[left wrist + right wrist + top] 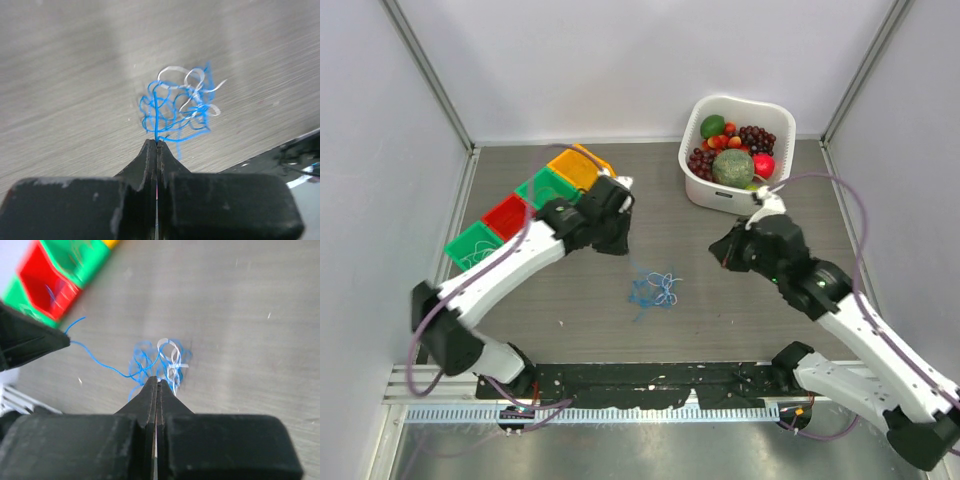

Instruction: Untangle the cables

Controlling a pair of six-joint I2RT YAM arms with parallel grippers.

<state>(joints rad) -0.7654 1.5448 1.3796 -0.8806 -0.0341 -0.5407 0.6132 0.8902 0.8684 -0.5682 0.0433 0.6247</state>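
Blue and white cables (655, 288) lie in a loose bunch mid-tabletop (740, 330), between the two arms. Jaws of the left pincer (156, 143) are pressed together on one blue strand (100, 360), which curves back to the bunch. Jaws of the right pincer (156, 382) are together too; cannot tell if anything is caught. The bunch lies just ahead of the right tips. Judgement: the strand's axis points toward the left arm, so pull that way.
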